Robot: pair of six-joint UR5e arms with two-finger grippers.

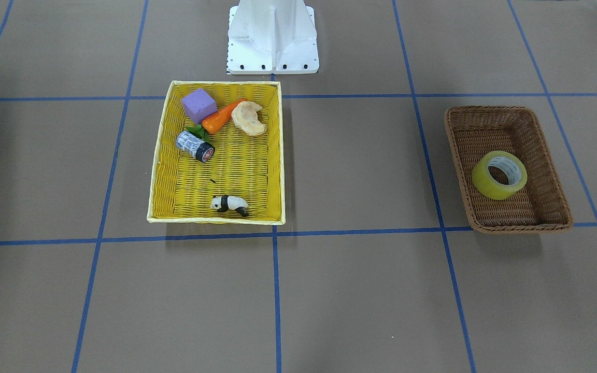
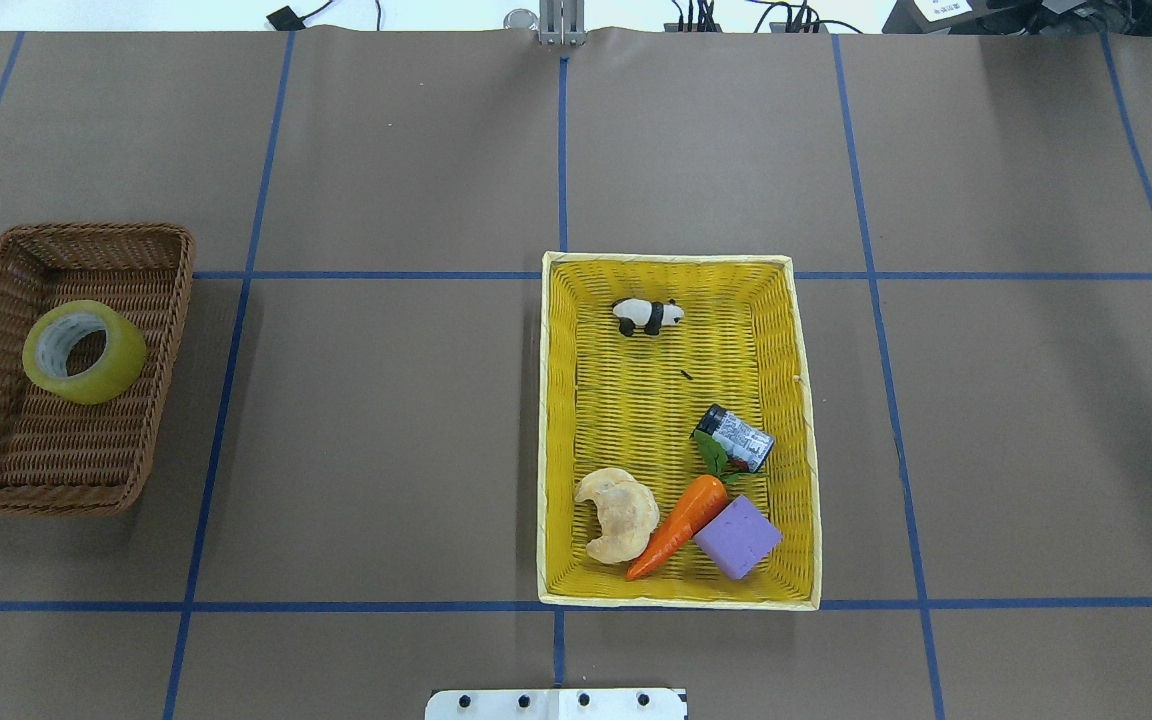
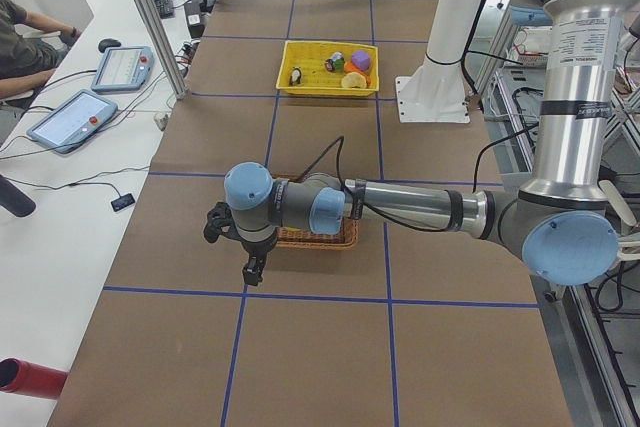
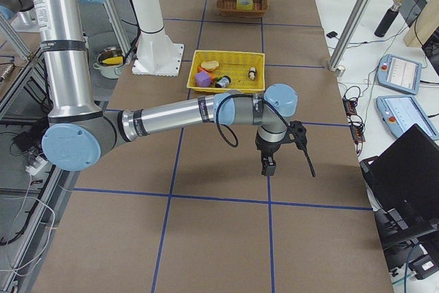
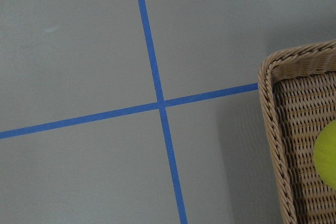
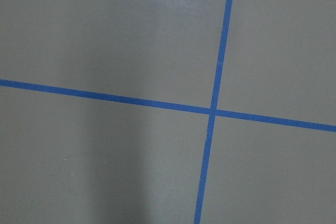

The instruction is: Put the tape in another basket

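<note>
Overhead exterior view: the tape (image 2: 122, 366) lies flat inside the brown basket (image 2: 96, 231) on the counter (image 2: 386, 400). Exterior left view alone shows the left end effector (image 3: 252, 272) just beside that basket; exterior right view alone shows the right end effector (image 4: 267, 165) well apart from the tape. Neither view resolves finger spacing.

Both arms (image 3: 400, 209) (image 4: 178, 113) outstretched (end effectors (image 3: 253, 269) (image 4: 267, 167) downward).

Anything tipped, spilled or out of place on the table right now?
Nothing spilled or damaged. The tape rests flat, not tilted, alone in the brown basket. In the yellow basket, a small dark speck lies on the bare weave.
</note>
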